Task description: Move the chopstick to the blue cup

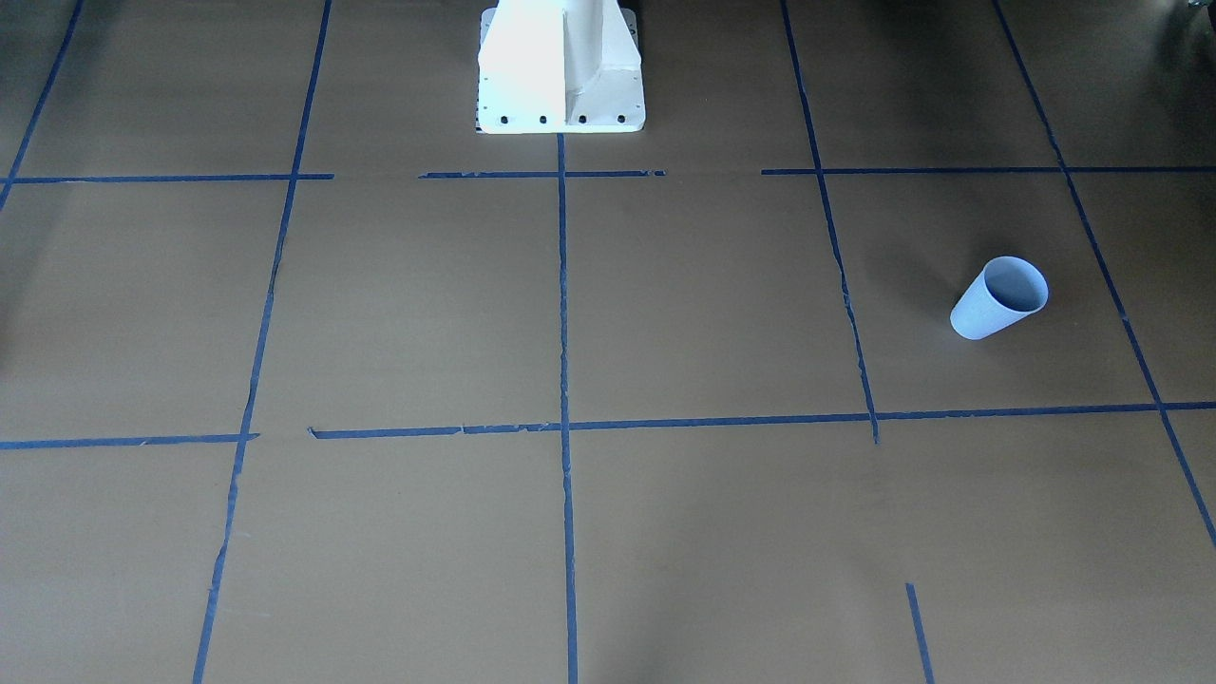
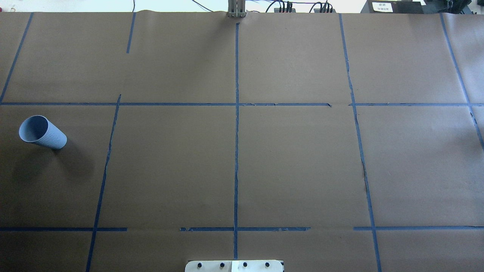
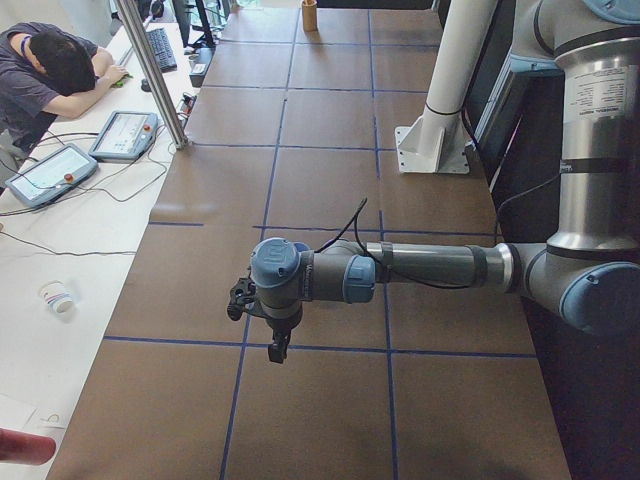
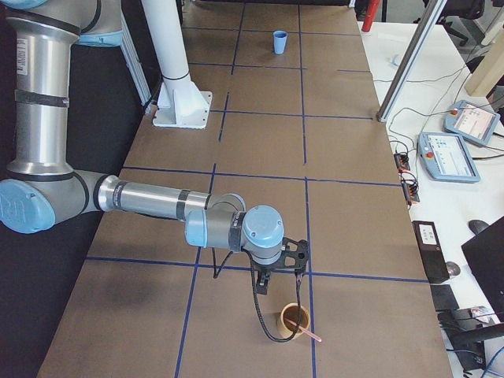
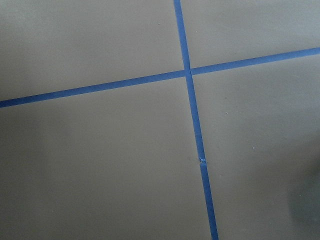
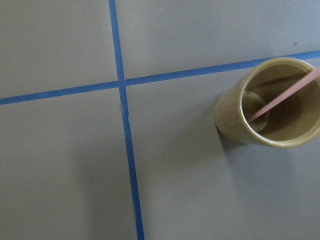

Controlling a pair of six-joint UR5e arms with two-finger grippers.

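Note:
The pinkish-red chopstick (image 6: 285,94) leans inside a tan cylindrical cup (image 6: 231,114) and sticks out over its rim; it also shows in the exterior right view (image 4: 309,331). The blue cup (image 2: 42,132) stands upright at the table's left end, seen too in the front-facing view (image 1: 997,298) and far off in the exterior right view (image 4: 279,42). My right gripper (image 4: 266,287) hangs just above and beside the tan cup (image 4: 294,319). My left gripper (image 3: 278,350) hangs over bare table. I cannot tell whether either gripper is open or shut.
Brown paper covers the table (image 2: 295,162), marked with blue tape lines. The robot's white base (image 1: 560,71) stands at the middle of its near edge. A person and tablets sit at a side desk (image 3: 60,170) beyond the table's far edge.

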